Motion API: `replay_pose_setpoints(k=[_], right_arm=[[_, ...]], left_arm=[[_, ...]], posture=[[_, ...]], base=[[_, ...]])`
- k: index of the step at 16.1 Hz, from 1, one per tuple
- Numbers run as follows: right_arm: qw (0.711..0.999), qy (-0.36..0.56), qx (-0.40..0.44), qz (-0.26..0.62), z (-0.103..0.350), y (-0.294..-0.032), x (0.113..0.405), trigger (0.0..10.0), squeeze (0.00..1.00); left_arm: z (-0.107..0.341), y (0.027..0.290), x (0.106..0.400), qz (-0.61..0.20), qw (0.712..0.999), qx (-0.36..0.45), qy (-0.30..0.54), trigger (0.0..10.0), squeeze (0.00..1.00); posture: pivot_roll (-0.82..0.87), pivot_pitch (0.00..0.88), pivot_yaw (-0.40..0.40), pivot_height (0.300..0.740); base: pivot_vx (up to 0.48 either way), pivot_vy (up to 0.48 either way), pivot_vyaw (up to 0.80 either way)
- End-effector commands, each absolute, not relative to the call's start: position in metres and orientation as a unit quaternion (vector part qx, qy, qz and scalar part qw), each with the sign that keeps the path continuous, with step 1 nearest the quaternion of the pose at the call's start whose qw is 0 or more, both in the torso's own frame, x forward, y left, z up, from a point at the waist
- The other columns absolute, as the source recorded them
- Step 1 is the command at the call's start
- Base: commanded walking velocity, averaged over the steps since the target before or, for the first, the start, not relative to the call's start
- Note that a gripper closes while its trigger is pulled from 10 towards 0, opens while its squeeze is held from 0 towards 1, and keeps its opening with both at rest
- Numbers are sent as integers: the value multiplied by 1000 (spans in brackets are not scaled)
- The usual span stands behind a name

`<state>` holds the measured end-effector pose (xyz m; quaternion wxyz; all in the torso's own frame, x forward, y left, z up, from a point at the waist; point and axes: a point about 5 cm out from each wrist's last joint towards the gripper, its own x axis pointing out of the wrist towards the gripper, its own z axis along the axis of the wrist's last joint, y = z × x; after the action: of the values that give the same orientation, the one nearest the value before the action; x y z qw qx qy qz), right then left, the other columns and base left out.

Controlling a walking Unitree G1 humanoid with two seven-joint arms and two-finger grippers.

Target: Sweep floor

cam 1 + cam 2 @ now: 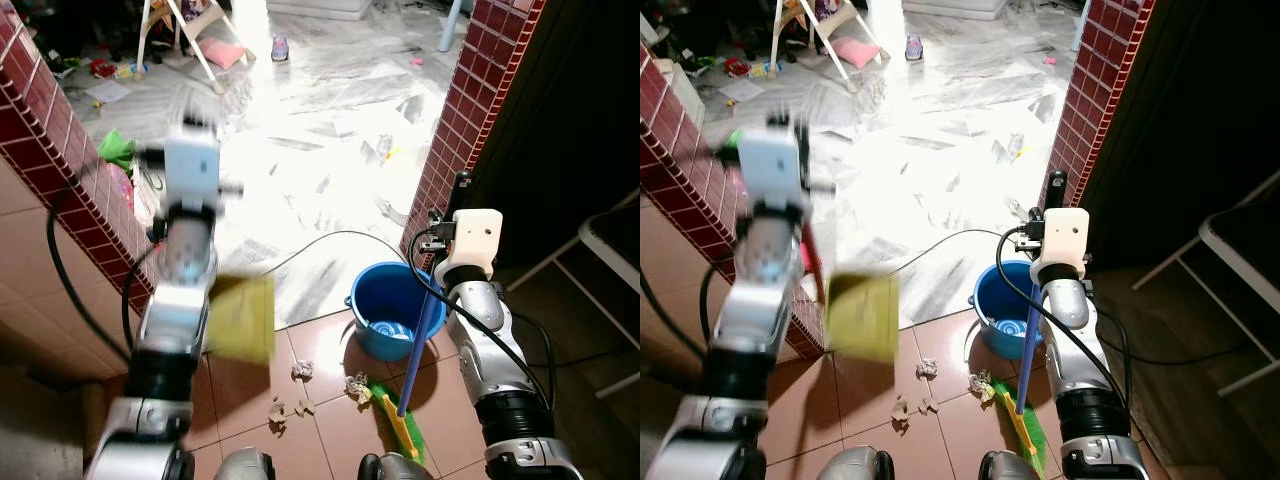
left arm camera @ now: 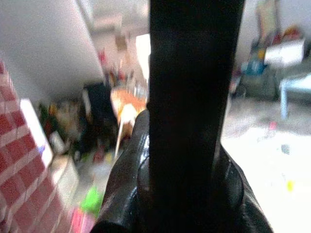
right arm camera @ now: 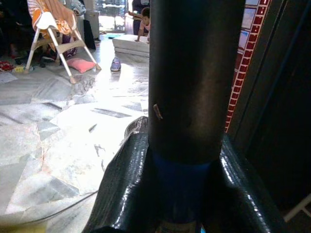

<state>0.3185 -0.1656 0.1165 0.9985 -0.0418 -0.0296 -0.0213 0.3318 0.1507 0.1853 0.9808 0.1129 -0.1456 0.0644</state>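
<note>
The right gripper [image 3: 187, 194] is closed around the blue broom [image 1: 418, 345] handle, its green bristles on the tiles beside the blue bucket [image 1: 385, 305]. The blurry left gripper [image 2: 189, 194] seems to squeeze the yellow dustpan [image 1: 242, 318] handle, above paper scraps [image 1: 290, 408].

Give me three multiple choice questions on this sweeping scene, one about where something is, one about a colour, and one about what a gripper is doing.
1. Where does the crumpled paper litter lie?
A. on the red tiles beside the bucket
B. inside the bucket
C. on the chair

2. What colour is the bucket?
A. red
B. blue
C. white

3. What is the right gripper doing?
A. hanging open
B. holding the dustpan
C. clamped on the broom handle

Answers: 1 A, scraps sit on tile by the broom head; 2 B, plainly blue; 3 C, fingers flank the pole.
</note>
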Motion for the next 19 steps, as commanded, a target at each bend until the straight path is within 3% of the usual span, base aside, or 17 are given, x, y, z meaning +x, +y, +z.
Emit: replay_pose_setpoints(k=[1, 3, 13, 16, 19], right_arm=[[997, -51, -46, -16, 126, -164, 323, 10000, 0], [998, -50, -44, -16, 124, -163, 321, 10000, 0], [998, -41, -42, -9, 119, -160, 318, 10000, 0], [998, -50, -36, 4, 124, -151, 321, 10000, 0], [998, -55, -30, 10, 126, -146, 323, 10000, 0]], left_arm=[[188, 157, 331, 95, 983, 86, -135, 10000, 0], [170, 162, 327, 111, 990, 44, -80, 10000, 0], [128, 177, 292, 88, 994, 18, -54, 10000, 0], [111, 167, 284, 68, 998, 17, -10, 10000, 0], [121, 161, 283, 69, 997, 6, -28, 10000, 0]], posture=[[-13, 13, -11, 740], [-12, 16, -11, 740], [-9, 51, -10, 740], [-9, 55, -2, 740], [4, 53, -8, 740]], base=[[0, 0, 0], [0, 0, 0], [0, 0, 0], [0, 0, 0], [0, 0, 0]])
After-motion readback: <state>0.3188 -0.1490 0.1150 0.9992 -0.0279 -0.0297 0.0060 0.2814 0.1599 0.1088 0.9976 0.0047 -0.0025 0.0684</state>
